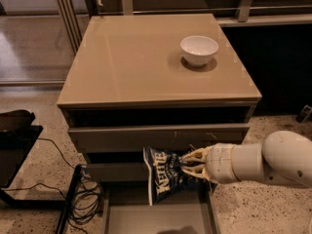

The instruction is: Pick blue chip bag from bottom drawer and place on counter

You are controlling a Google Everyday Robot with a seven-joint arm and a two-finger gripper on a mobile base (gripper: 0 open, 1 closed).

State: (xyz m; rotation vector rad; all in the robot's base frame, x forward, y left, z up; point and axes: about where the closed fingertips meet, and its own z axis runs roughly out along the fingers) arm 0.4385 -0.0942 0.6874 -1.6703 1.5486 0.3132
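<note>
The blue chip bag (165,175) is a dark navy bag with white lettering. It hangs in the air in front of the middle drawer front, above the open bottom drawer (158,217). My gripper (191,164) reaches in from the right on a white arm and is shut on the bag's right edge. The bag is tilted, its lower end pointing down-left. The beige counter (131,62) lies above, well higher than the bag.
A white bowl (199,49) stands on the counter's back right. Black cables (85,194) and a dark stand (17,145) lie on the floor to the left of the cabinet. The two upper drawers (156,135) are nearly closed.
</note>
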